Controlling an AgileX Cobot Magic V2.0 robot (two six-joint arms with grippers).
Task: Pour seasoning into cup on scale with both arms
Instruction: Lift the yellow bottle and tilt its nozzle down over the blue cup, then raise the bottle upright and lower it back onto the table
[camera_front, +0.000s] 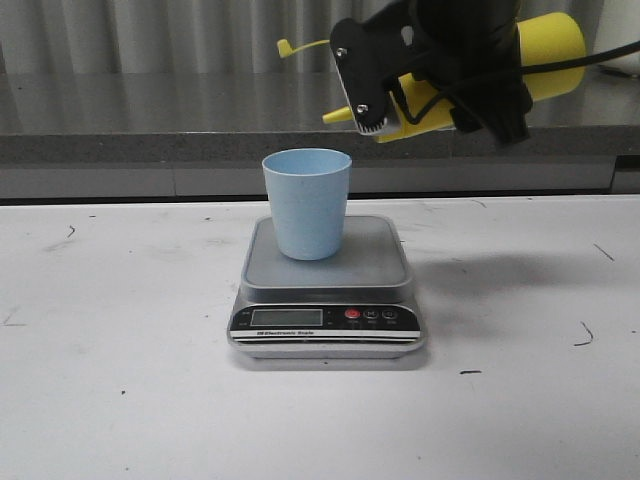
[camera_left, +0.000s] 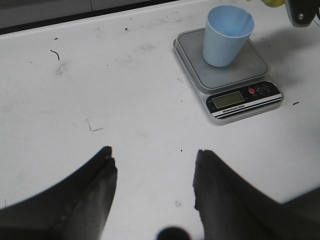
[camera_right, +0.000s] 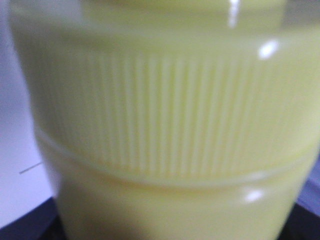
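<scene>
The right gripper (camera_front: 400, 95) clamped the yellow squeeze bottle (camera_front: 550, 45) tilted, nozzle near the blue cup (camera_front: 307, 203) on the scale (camera_front: 326, 300) to pour, while the left gripper (camera_left: 152, 185) hung half open, empty.

Even, fairly bright indoor light falls from above on the white table (camera_front: 120, 400); a soft grey shadow lies on it to the right of the scale (camera_front: 326, 290), and a thin dark one hugs the scale's front edge; the front view is reasonably sharp but slightly grainy; the left wrist view is clear on the scale and cup (camera_left: 226, 35), while the near fingers (camera_left: 90, 195) are dark and soft-edged; the right wrist view is filled by the yellow bottle (camera_right: 165, 130), badly out of focus, with small white glare spots on its surface.
</scene>
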